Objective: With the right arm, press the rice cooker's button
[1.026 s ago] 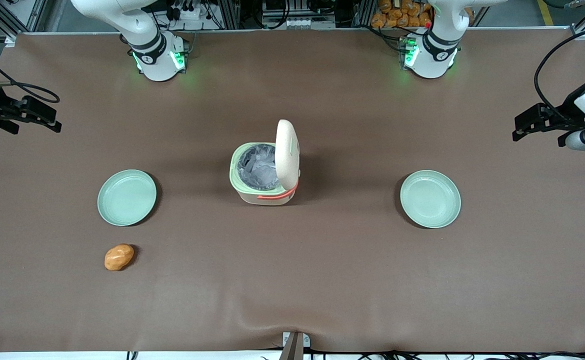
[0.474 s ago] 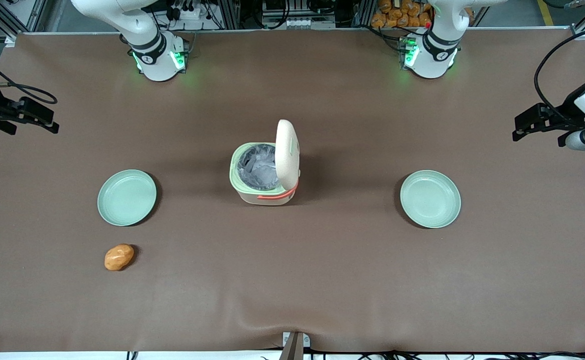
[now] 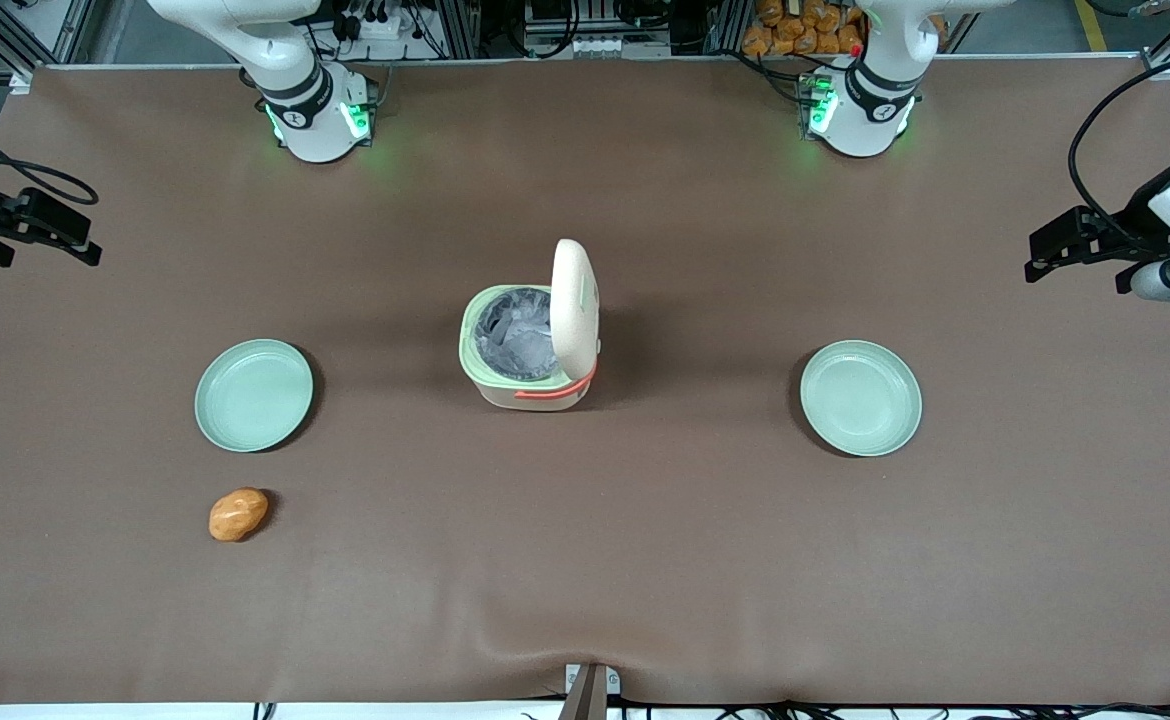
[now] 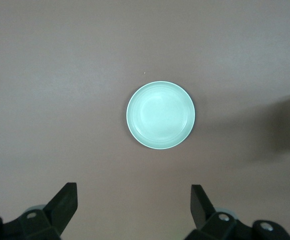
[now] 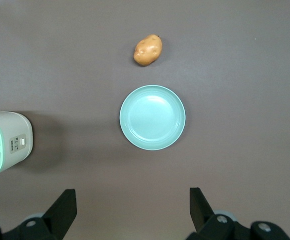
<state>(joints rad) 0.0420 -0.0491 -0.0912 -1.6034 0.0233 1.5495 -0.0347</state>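
Rice cooker: centre of the front view, on the brown counter; its cream lid stands upright and the grey liner shows inside the pale green rim.
Button: on the side of the cooker's body, facing the first plate, too small to pick out with certainty.
End effector: at the left edge of the front view, above the counter at the working arm's end, well apart from the cooker; its black fingers are spread wide and hold nothing.
Plate: left of centre in the front view, between end effector and cooker.
Second plate: right of centre, toward the parked arm's end.
Potato: lower left, near the first plate, nearer the front camera.
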